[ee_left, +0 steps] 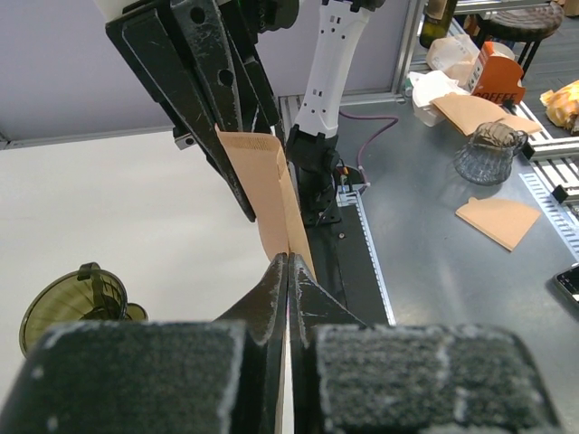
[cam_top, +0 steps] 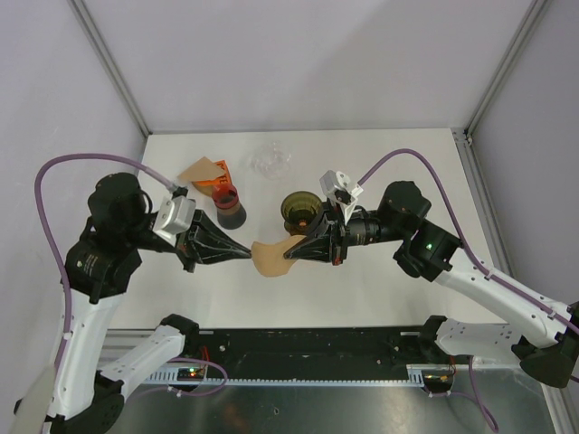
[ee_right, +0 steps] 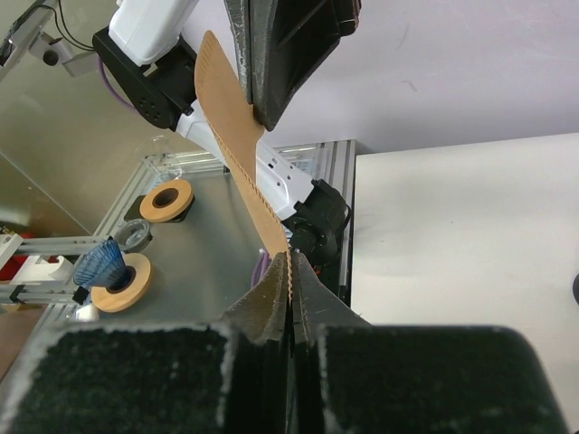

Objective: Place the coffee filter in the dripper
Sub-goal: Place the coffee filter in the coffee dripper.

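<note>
A brown paper coffee filter (cam_top: 269,256) hangs in the air between both grippers, above the table's near middle. My left gripper (cam_top: 246,254) is shut on its left edge; in the left wrist view the filter (ee_left: 271,194) rises from my closed fingertips (ee_left: 288,260). My right gripper (cam_top: 290,252) is shut on its right edge; the right wrist view shows the filter's crimped seam (ee_right: 233,145) running up from my closed tips (ee_right: 289,259). The olive-green dripper (cam_top: 299,209) sits on the table just behind the right gripper, also in the left wrist view (ee_left: 74,300).
A dark cup with an orange holder (cam_top: 227,206) and a tan filter (cam_top: 201,169) lie at the back left. A clear glass dripper (cam_top: 270,161) stands at the back middle. The table's front rail (cam_top: 298,342) runs below the filter.
</note>
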Available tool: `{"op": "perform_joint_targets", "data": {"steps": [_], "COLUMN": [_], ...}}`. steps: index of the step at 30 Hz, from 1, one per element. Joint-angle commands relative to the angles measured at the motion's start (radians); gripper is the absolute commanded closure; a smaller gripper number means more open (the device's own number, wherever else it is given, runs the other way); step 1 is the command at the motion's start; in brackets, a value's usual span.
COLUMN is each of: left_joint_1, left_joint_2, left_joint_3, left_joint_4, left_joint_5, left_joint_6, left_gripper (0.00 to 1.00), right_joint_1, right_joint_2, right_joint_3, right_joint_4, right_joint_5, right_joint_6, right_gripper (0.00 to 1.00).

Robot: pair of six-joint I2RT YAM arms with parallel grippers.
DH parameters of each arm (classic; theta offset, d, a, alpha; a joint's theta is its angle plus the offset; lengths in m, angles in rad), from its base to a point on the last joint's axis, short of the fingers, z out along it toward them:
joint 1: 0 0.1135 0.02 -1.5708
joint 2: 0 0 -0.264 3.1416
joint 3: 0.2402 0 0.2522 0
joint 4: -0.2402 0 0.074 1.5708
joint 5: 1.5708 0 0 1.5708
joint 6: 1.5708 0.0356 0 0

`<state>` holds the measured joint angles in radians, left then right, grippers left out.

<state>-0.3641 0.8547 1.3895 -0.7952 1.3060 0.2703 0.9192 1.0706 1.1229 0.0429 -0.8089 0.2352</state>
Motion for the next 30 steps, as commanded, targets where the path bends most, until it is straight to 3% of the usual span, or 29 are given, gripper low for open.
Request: {"op": "perform_joint_targets", "data": {"steps": [1,8,17,30], "left_joint_1": [-0.019,-0.042,-0.049,-0.053], "left_joint_2": [-0.005,0.000,-0.002,-0.059], "left_joint_3": [0.005,-0.015,-0.049,-0.122], "left_joint_4": [0.016,0.050,0.198,0.228], "left_joint_5": [-0.002,-0.074,-0.125,-0.002], "left_joint_6": [-0.013,-0.068,-0.312,-0.280], "left_gripper": [1.00,1.00,0.94,0.92], "right_joint_1": [0.000,-0.002,-0.008,-0.010], "right_joint_2": [-0.008,-0.006,-0.009,-0.021], "right_joint_3": [0.034,0.034,0.034,0.034], "right_joint_4": [0.053,0.057,0.052,0.034], "right_joint_5": [0.009,0.012,0.012,0.022], "right_joint_6": [0.009,0.012,0.009,0.002], "right_gripper": [1.00,1.00,1.00,1.00]}}
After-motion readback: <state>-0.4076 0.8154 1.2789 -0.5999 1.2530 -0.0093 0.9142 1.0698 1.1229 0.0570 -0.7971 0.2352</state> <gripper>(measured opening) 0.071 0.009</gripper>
